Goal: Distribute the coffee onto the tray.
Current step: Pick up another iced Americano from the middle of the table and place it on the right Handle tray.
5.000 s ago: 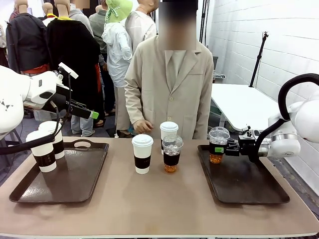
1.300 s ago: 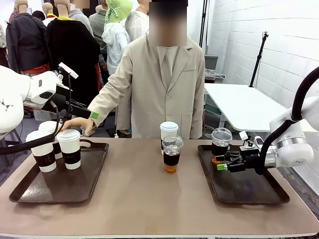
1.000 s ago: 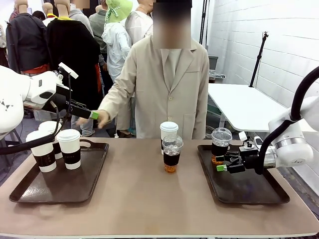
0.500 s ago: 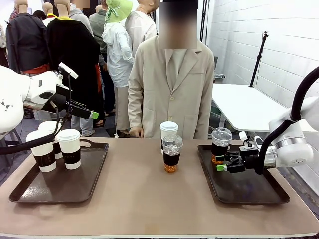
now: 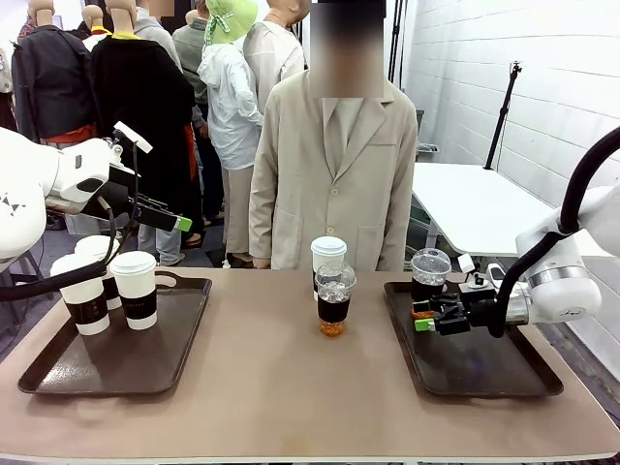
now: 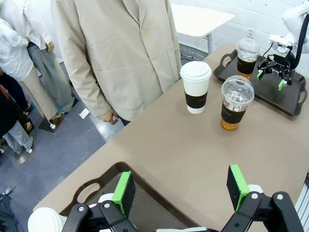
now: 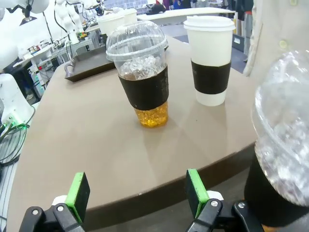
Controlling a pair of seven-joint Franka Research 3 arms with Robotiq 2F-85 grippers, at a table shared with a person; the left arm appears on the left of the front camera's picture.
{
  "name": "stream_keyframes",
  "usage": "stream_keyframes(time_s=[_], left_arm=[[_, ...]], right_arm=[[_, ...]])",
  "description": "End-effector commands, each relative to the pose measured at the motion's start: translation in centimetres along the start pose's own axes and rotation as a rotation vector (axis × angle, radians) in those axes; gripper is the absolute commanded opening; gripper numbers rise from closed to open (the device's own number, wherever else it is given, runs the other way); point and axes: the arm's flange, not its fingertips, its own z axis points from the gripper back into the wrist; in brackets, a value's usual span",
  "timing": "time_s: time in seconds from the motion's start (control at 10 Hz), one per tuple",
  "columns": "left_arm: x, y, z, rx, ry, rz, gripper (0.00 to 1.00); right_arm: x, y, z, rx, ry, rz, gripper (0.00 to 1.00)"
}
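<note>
1. Table point(image 5: 291, 387): a tray at each end, two drinks left on the bare middle strip near the far edge.
2. Person point(image 5: 334, 174): at the far side, arms down. A second ago one arm was reaching out over the left tray; it's pulled back now, so that hand-off looks done.
3. Left tray point(image 5: 145, 363): now carries three white cups point(image 5: 134, 289), bunched at its far-left end. Five seconds ago it had two; the third came off the middle of the table.
4. Right tray point(image 5: 484, 368): one drink on it at the far-left corner, rest bare.
5. Right gripper point(image 5: 422, 319): low over the right tray, fingers spread wide and holding nothing. Five seconds ago it was clamped on the tray iced cup; since then it has let go and shifted just beside the cup, pointing toward the middle.
6. Left gripper point(image 6: 179, 191): raised above the left tray's far end, jaws apart, empty, no change.
7. Tray iced cup point(image 5: 427, 276): standing upright on the right tray, free of the fingers, so placed.
8. Middle iced cup point(image 5: 334, 298): upright on the table, just in front of the middle white cup point(image 5: 328, 252).
9. Judgement: four of six drinks distributed; these two remain, and the right wrist view lines up on the middle iced cup point(image 7: 142, 77), likely next.
</note>
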Motion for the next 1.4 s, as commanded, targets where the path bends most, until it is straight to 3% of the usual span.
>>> stream_keyframes(time_s=[0.0,0.7,1.3], left_arm=[[-0.1,-0.1,0.1,-0.003,0.01,0.008,1.0],[-0.1,-0.1,0.1,-0.003,0.01,0.008,1.0],[-0.1,-0.1,0.1,-0.003,0.01,0.008,1.0]], right_arm=[[1.2,-0.1,-1.5,-0.005,0.004,0.005,1.0],[3.9,-0.8,-6.1,0.023,0.039,0.084,1.0],[3.5,0.9,-8.6,0.024,0.05,0.033,1.0]])
